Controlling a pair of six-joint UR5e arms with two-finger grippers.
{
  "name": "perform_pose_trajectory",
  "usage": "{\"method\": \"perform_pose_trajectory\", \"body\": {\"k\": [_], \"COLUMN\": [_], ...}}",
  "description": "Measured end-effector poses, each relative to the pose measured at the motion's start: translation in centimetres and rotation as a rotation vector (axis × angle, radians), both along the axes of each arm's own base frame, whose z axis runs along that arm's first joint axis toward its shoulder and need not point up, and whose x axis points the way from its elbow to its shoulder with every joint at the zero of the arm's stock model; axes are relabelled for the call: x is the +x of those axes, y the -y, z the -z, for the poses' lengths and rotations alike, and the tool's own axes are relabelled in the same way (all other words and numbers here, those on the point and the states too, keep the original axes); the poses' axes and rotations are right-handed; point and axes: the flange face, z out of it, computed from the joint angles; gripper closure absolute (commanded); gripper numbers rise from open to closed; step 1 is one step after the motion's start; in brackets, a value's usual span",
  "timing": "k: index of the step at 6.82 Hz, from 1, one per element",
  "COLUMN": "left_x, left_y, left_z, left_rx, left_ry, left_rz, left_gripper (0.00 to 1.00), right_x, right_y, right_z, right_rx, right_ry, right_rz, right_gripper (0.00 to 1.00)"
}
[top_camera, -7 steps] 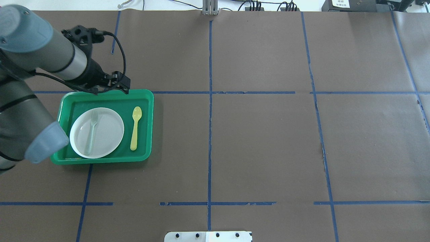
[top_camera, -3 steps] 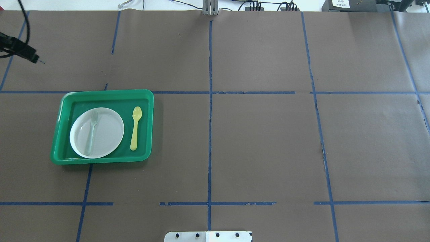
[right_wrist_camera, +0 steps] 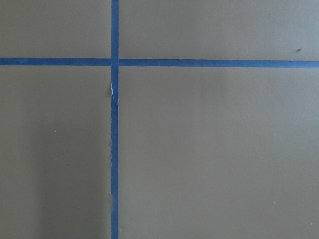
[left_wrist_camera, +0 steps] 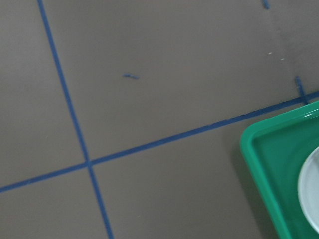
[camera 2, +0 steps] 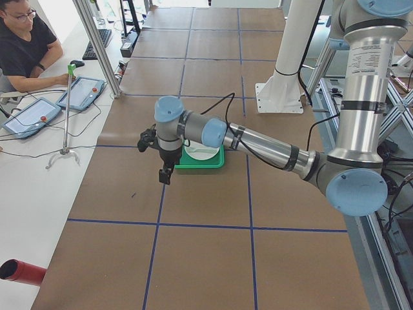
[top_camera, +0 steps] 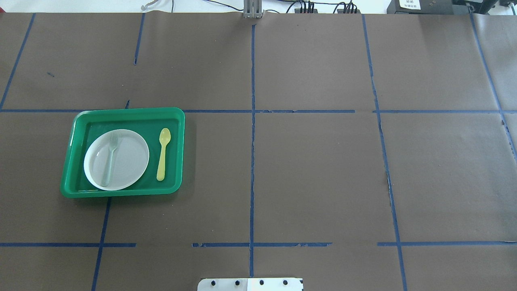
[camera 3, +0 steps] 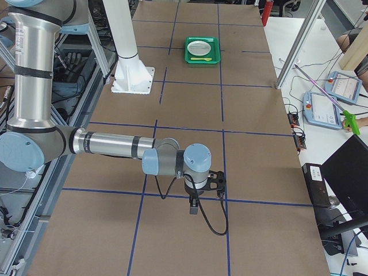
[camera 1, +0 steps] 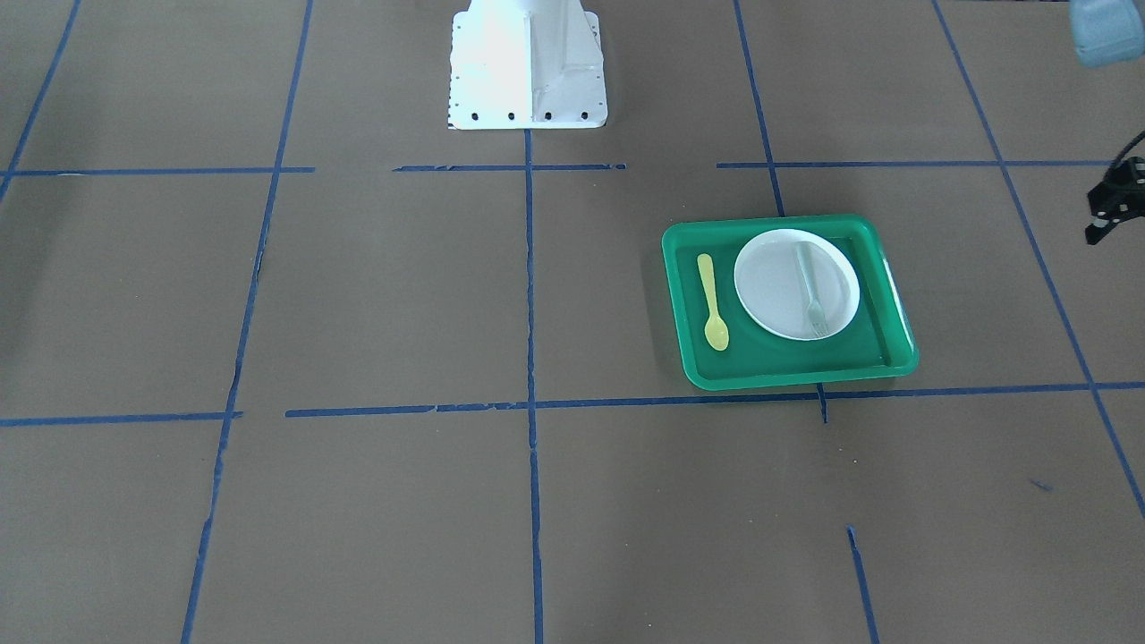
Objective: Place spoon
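1. The spoon (top_camera: 163, 154) lies flat on the floor of the green tray (top_camera: 129, 110), in the strip between the white plate (top_camera: 129, 157) and the tray wall on the robot's right.
2. Its bowl points toward the table's far edge and its handle toward the robot-side edge. It runs alongside the plate with a narrow gap between them, and nothing grips it.
3. The pale fork (top_camera: 110, 159) rests on the plate, lined up like the spoon, tines toward the far edge.
4. The tray sits in the left half of the table, about midway between the robot-side edge and the far edge, with one long wall against a blue tape line (top_camera: 282, 111).
5. The left gripper (camera 2: 166, 176) hangs above the brown paper cover beyond the tray, on the side toward the table's left end, and points down. It is clear of the tray and carries nothing that shows. Whether its fingers stand apart or together I cannot tell.
6. The left wrist view takes in one tray corner, a sliver of the plate, and crossing tape.
7. The right gripper (camera 3: 194, 207) points down over a tape line near the table's right end, well apart from the tray. Only the side view shows it, so I cannot tell how its fingers stand.
8. The white mounting plate (top_camera: 250, 284) sits at the middle of the robot-side edge.
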Motion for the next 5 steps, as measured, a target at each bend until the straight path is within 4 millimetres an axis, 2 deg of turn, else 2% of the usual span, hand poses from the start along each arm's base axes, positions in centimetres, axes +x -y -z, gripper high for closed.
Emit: {"method": "perform_pose_trajectory", "body": {"k": [1,2,3,5], "left_x": [-2.5,-3.8,-4.5,-4.8], "left_y": [-1.1,-2.4,-3.7,-5.1], "left_z": [-4.5,-7.4,-9.2,-10.8], "left_rx": [-0.049,-0.086,-0.114,-0.144], "left_ry": [-0.021,-0.03,-0.033,-0.034], "left_rz": [0.017,0.025,0.032,0.036], "left_gripper": [0.0,0.0,0.0,0.0], "right_x": [0.0,0.0,0.0,0.0], "right_y": [0.0,0.0,0.0,0.0], "right_z": [0.0,0.0,0.0,0.0], "right_rx": [0.0,-0.001,0.0,0.0], "right_ry": [0.0,0.0,0.0,0.0], "right_rz": [0.0,-0.001,-0.001,-0.001], "right_gripper": [0.0,0.0,0.0,0.0]}}
